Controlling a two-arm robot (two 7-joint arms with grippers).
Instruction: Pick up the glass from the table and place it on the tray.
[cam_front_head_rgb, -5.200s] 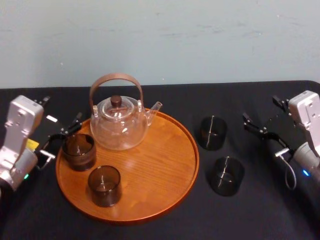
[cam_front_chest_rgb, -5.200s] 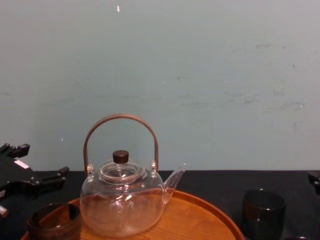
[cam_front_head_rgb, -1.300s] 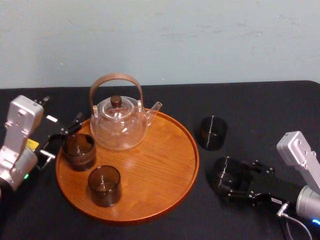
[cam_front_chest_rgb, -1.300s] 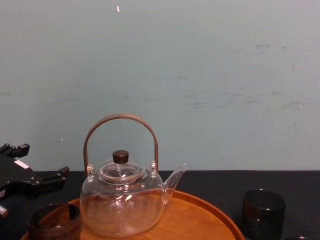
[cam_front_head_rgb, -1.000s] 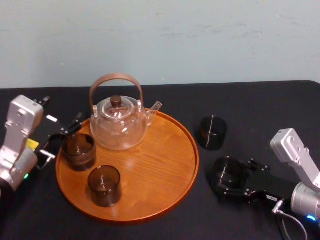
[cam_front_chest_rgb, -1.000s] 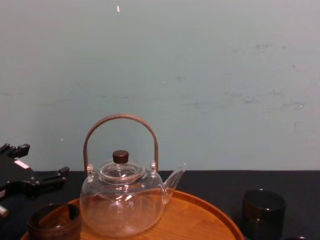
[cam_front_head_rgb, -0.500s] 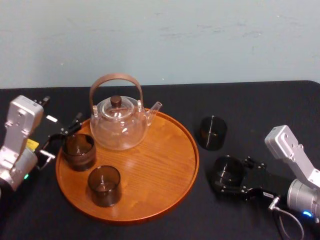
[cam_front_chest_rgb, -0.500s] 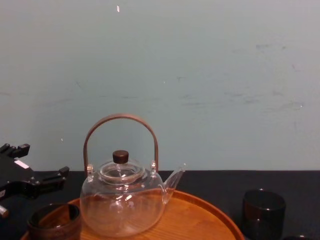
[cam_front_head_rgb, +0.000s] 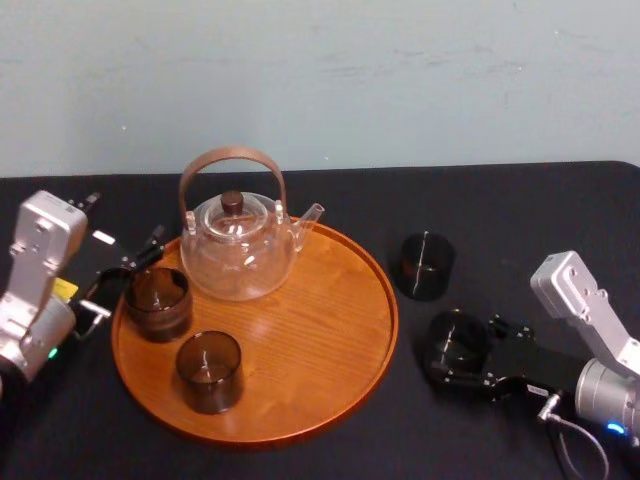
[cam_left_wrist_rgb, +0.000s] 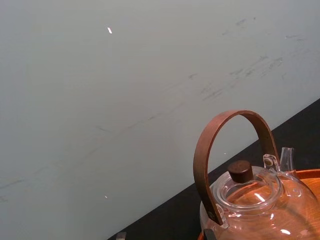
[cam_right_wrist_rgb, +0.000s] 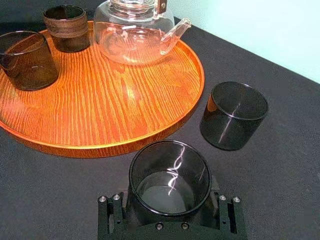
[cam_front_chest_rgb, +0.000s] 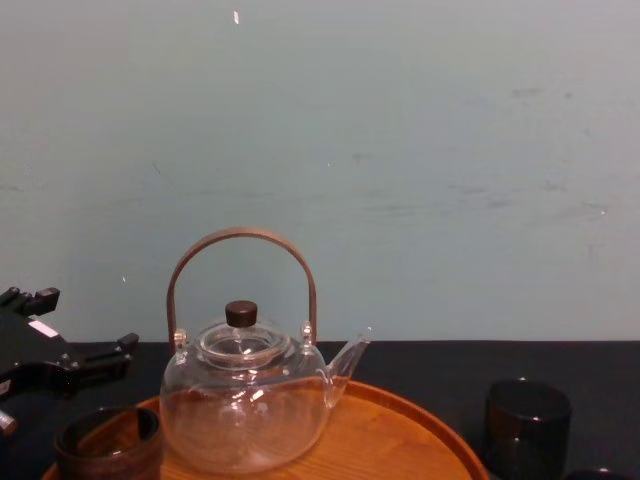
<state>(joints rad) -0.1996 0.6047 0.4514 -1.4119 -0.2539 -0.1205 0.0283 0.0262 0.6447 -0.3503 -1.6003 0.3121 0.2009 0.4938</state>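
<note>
The near glass, a dark smoky tumbler, stands on the black table just right of the tray, a large round orange-brown wooden one. My right gripper reaches in from the right and is shut on this glass, its black fingers pressed to the lower sides. The glass is upright and close to the tray's rim. My left gripper rests open at the tray's left edge, holding nothing.
A second dark glass stands on the table behind the held one. On the tray are a clear glass teapot with a brown hoop handle and two dark glasses. The tray's right half is bare wood.
The right arm came down from the far right and closed on the near glass. In the last second it held still with the glass. The left arm has stayed still.
</note>
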